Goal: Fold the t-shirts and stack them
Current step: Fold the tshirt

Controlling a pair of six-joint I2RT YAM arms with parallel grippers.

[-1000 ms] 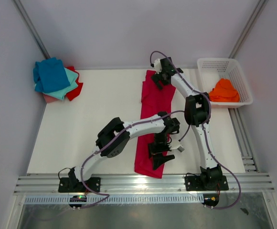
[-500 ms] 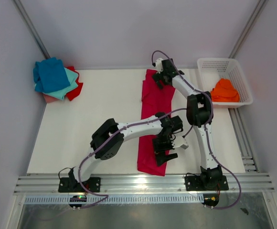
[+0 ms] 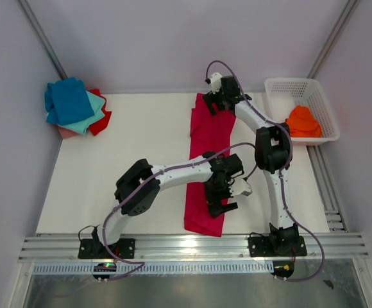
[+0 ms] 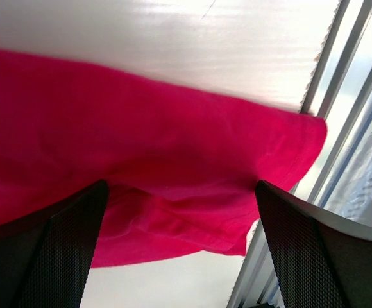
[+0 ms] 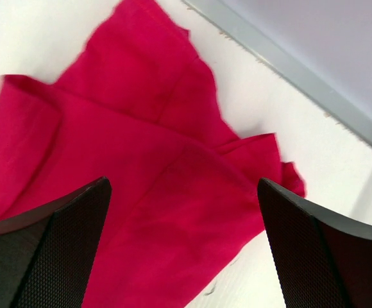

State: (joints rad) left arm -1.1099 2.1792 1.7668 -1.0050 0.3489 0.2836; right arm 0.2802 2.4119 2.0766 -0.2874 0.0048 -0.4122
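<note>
A crimson t-shirt [image 3: 206,144] lies folded into a long narrow strip down the middle of the table, from the back edge to the front edge. My left gripper [image 3: 220,202] hangs open over its near end [image 4: 173,160], nothing between the fingers [image 4: 51,250]. My right gripper [image 3: 214,102] is open above the far end [image 5: 141,179], where the sleeves bunch, and holds nothing. A stack of folded t-shirts [image 3: 76,106], blue on top of teal, red and pink, sits at the back left. An orange t-shirt [image 3: 301,122] lies in the basket.
A white lattice basket [image 3: 300,90] stands at the back right, beside the right arm. Metal rails [image 3: 192,247] run along the table's front edge, seen in the left wrist view just past the shirt's hem [image 4: 340,128]. A back rail [image 5: 288,70] borders the far edge.
My left gripper has drawn back from the shirt's near end toward the middle of the strip. My right gripper shifted slightly back over the far end. The near end lies flatter.
</note>
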